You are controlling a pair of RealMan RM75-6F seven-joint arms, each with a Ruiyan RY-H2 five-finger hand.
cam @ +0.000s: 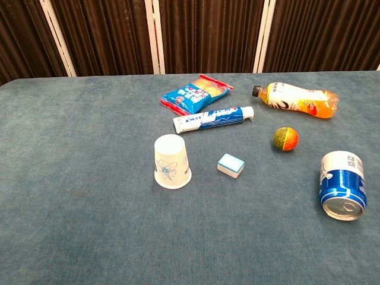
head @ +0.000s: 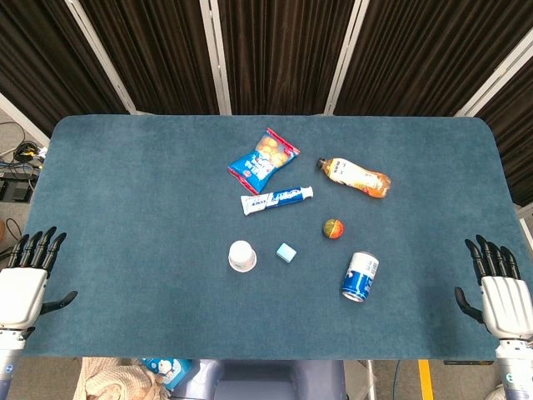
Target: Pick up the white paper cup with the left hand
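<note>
The white paper cup (head: 241,256) (cam: 171,161) stands upside down near the middle of the blue table, with a blue flower print on its side. My left hand (head: 25,279) lies at the table's near left edge, far left of the cup, fingers spread and holding nothing. At the near right edge my right hand (head: 498,287) is likewise spread and empty. Neither hand shows in the chest view.
Right of the cup lie a small light-blue block (head: 286,252) (cam: 230,165), an orange-green ball (head: 332,228) (cam: 285,139) and a blue can (head: 360,277) (cam: 342,184) on its side. Behind are a toothpaste tube (head: 276,200) (cam: 212,119), a snack bag (head: 263,160) (cam: 195,93) and an orange drink bottle (head: 354,177) (cam: 295,98).
</note>
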